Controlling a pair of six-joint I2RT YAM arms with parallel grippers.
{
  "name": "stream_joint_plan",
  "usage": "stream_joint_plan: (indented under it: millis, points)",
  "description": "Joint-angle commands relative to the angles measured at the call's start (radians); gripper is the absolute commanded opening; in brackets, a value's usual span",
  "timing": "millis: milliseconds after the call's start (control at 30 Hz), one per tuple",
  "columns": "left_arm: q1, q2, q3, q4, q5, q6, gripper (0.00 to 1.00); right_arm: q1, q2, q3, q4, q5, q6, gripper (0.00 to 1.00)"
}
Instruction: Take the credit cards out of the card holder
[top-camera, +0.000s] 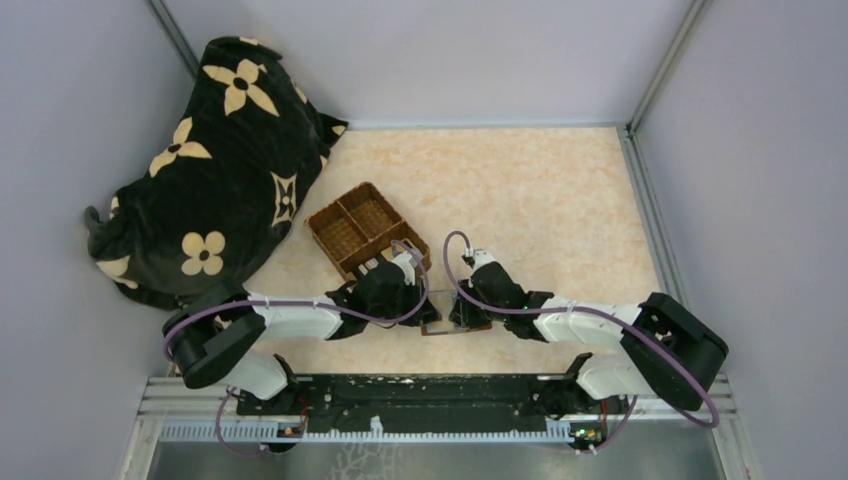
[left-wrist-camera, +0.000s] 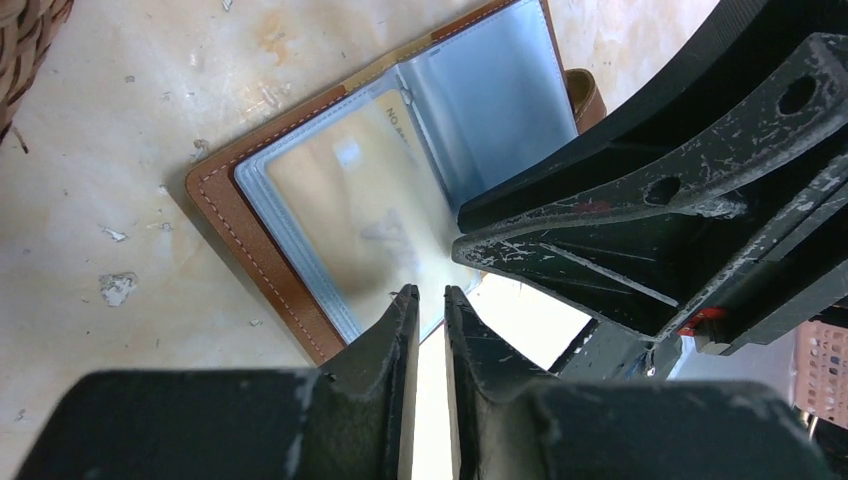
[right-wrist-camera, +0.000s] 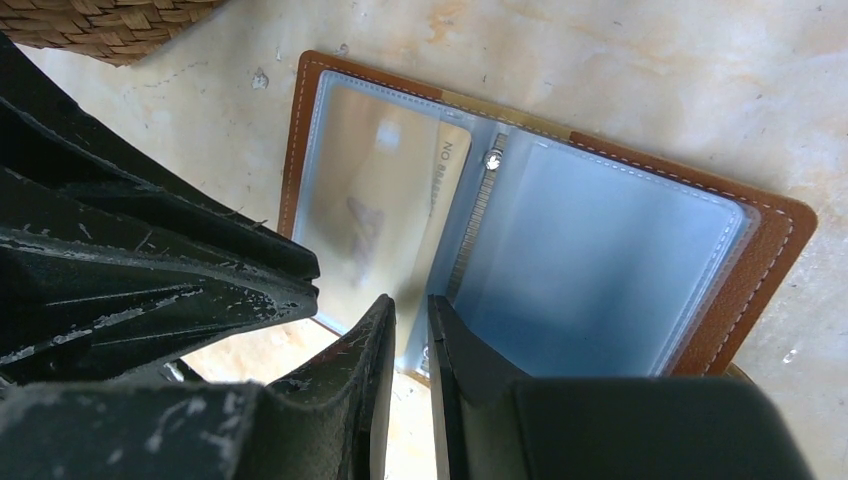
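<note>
The card holder (left-wrist-camera: 262, 250) lies open on the table, a reddish-brown cover with clear and grey-blue sleeves; it also shows in the right wrist view (right-wrist-camera: 770, 240) and, mostly hidden under both grippers, in the top view (top-camera: 472, 330). A gold-tan credit card (right-wrist-camera: 365, 200) sits inside the left sleeve and also shows in the left wrist view (left-wrist-camera: 345, 195). Other cards show in the basket's near compartment. My left gripper (left-wrist-camera: 431, 294) is shut to a thin slit at the near edge of that sleeve. My right gripper (right-wrist-camera: 410, 303) is shut to a thin slit at the holder's near edge by the spine. I see nothing between either pair of jaws.
A woven three-compartment basket (top-camera: 365, 228) stands just beyond the grippers, its corner in both wrist views (left-wrist-camera: 25, 40) (right-wrist-camera: 110, 25). A black flower-patterned bag (top-camera: 215, 160) lies at the far left. The two grippers (top-camera: 425, 312) (top-camera: 463, 314) crowd each other.
</note>
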Motion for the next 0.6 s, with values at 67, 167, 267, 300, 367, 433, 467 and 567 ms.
stream_joint_plan:
  millis: [67,167,267,300,367,433,467,567]
  points:
    - [-0.007,-0.038,0.02,-0.036,-0.035,0.002,0.23,0.005,-0.024,-0.006,0.053,-0.002,0.006,0.19]
    - [-0.006,-0.071,0.01,-0.064,-0.068,0.006,0.46,0.006,-0.018,-0.006,0.059,-0.004,0.005,0.19]
    - [-0.006,-0.084,0.013,-0.088,-0.092,0.009,0.46,0.005,-0.011,-0.005,0.064,-0.005,0.006,0.19]
    - [-0.006,-0.085,0.014,-0.093,-0.097,0.008,0.45,0.005,-0.007,-0.004,0.065,-0.005,0.006,0.19]
    - [-0.006,-0.081,0.014,-0.093,-0.099,0.005,0.44,0.006,-0.002,-0.003,0.066,-0.007,0.005,0.19]
    - [-0.007,-0.073,0.013,-0.087,-0.097,0.005,0.42,0.005,0.0,-0.001,0.065,-0.009,0.005,0.19]
    - [-0.007,-0.067,0.012,-0.084,-0.096,0.004,0.42,0.005,-0.001,-0.002,0.064,-0.008,0.006,0.19]
    - [-0.007,-0.051,0.012,-0.079,-0.093,0.003,0.4,0.006,-0.001,0.001,0.058,-0.007,0.005,0.19]
